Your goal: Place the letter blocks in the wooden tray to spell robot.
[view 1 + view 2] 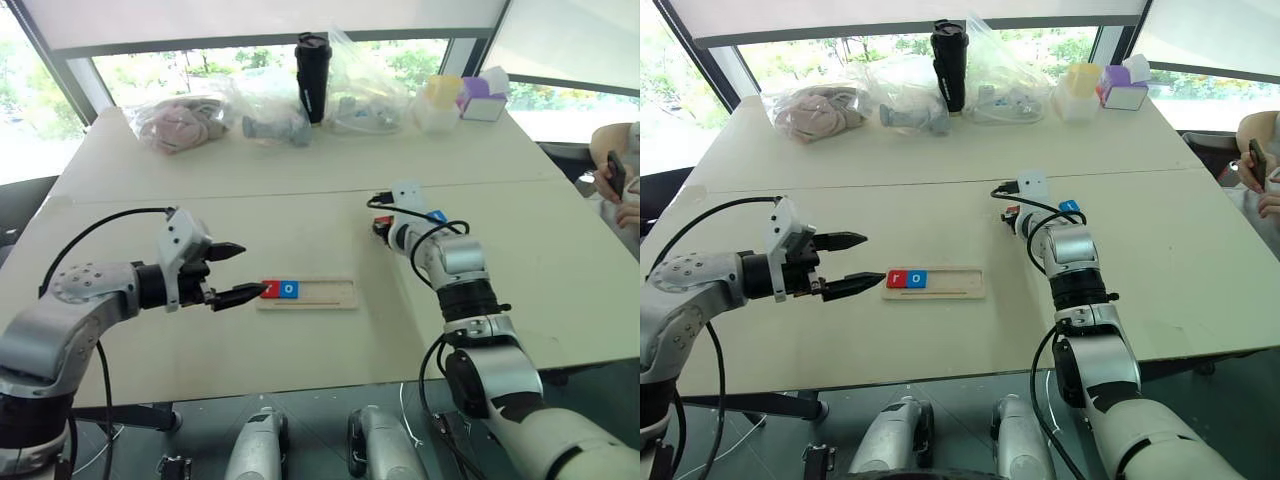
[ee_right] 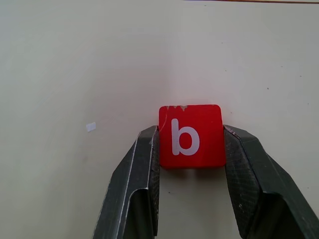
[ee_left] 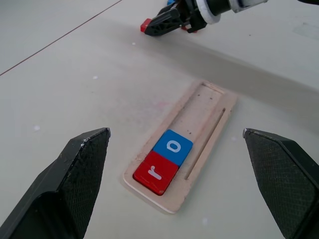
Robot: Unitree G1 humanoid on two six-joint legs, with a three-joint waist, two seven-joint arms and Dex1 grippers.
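The small flat red square "b" tile (image 2: 190,136) was gripped by the closed right hand (image 2: 189,144), from which the long pale-wood tray (image 1: 330,294), lying crosswise, sat at about eight o'clock, its third slot free beside the wide-open left hand (image 1: 232,274).

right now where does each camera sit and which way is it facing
Head eyes: look forward and down over the table and both arms.
Left wrist: looks along the open left gripper at the wooden tray holding r and o.
Right wrist: looks along the right gripper, shut on the red b block.
Shared: left wrist and head eyes both show tray and right gripper.
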